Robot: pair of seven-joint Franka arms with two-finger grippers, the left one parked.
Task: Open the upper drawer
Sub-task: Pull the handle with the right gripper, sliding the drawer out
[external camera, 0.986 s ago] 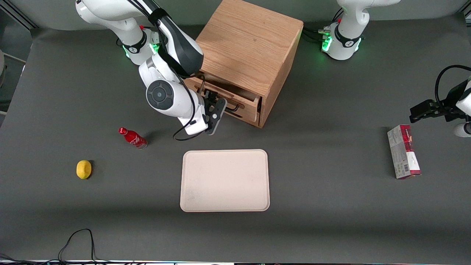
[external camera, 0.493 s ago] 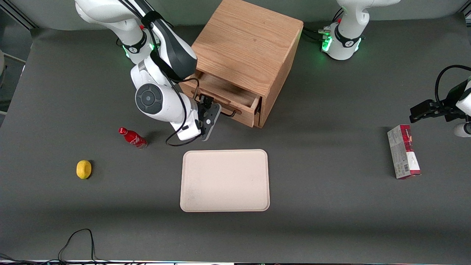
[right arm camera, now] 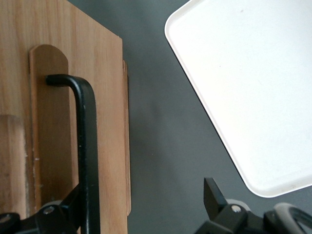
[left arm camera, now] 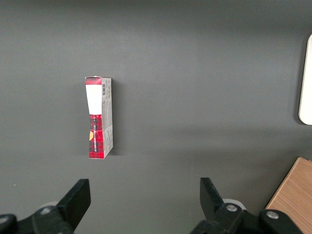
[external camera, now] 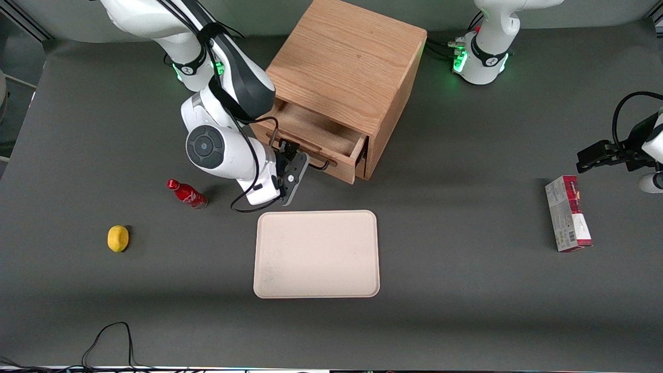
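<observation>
The wooden cabinet (external camera: 347,57) stands at the back of the table. Its upper drawer (external camera: 311,150) is pulled partly out, and the bare wooden tray inside (external camera: 316,127) shows. My right gripper (external camera: 288,165) is in front of the drawer, at the black bar handle (external camera: 317,165). In the right wrist view the handle (right arm camera: 87,146) runs along the drawer front (right arm camera: 107,97) and lies against one finger (right arm camera: 73,204). The gripper (right arm camera: 141,197) is open, its fingers spread wide, and the second finger (right arm camera: 212,195) hangs over the dark table.
A beige tray (external camera: 316,254) lies nearer the front camera than the cabinet, close under the gripper. A red bottle (external camera: 186,194) and a yellow lemon (external camera: 118,238) lie toward the working arm's end. A red and white box (external camera: 567,220) lies toward the parked arm's end.
The upper drawer has slid farther out of the cabinet, showing more of its inside. My gripper has moved with the handle, away from the cabinet and toward the working arm's end.
</observation>
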